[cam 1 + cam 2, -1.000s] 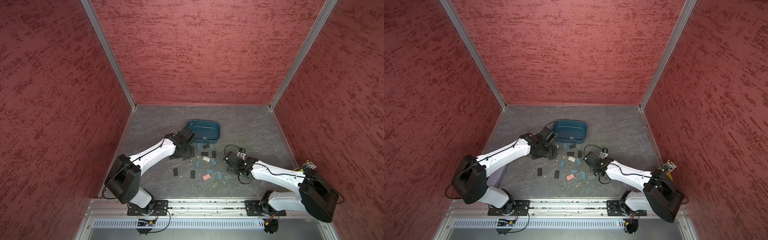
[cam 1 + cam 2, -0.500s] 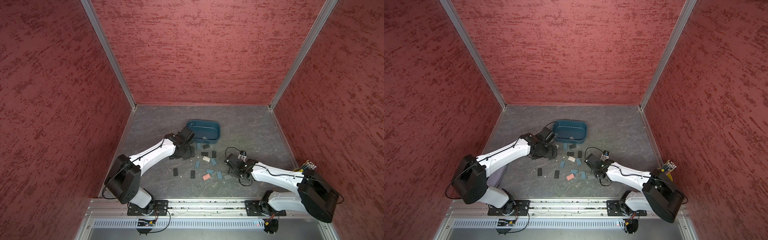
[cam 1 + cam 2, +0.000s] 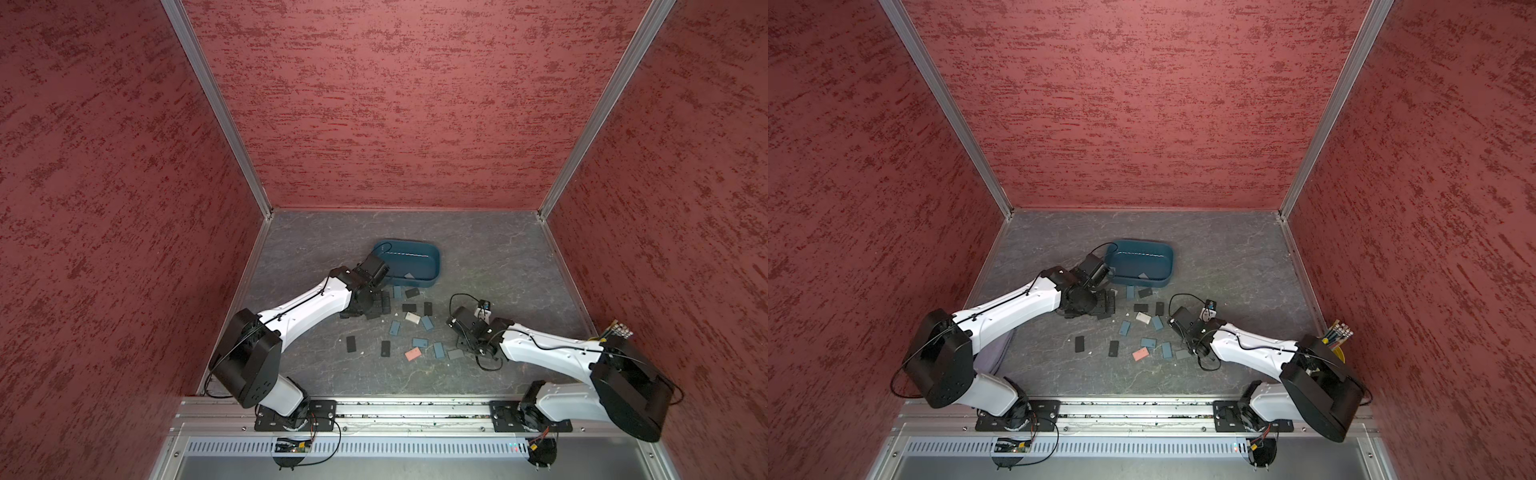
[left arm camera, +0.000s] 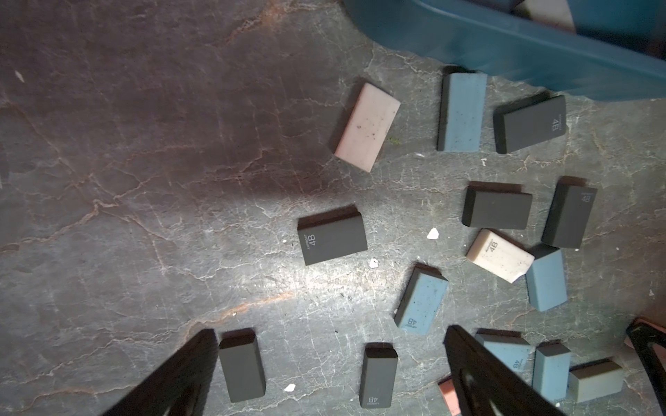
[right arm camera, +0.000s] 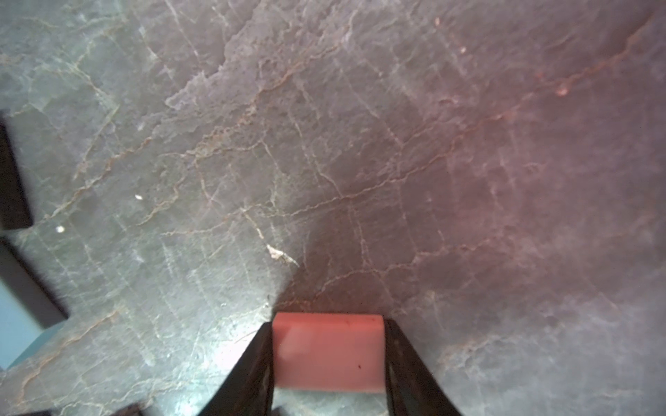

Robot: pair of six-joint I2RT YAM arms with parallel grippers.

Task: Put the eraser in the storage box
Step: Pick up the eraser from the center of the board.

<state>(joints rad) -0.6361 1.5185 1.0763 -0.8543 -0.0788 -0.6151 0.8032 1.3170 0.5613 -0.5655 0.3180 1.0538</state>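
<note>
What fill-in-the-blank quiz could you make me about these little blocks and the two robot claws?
The eraser clamped in the right gripper is coloured ___.
The left gripper holds nothing, and its jaws stand ___.
The print on the black eraser lying on the table reads ___.
Missing words: pink; open; 4B.

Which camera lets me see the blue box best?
A top view. Both top views show nearly the whole storage box with its inside; the left arm hides one corner. The left wrist view catches only part of its wall. The right wrist view misses it.
</note>
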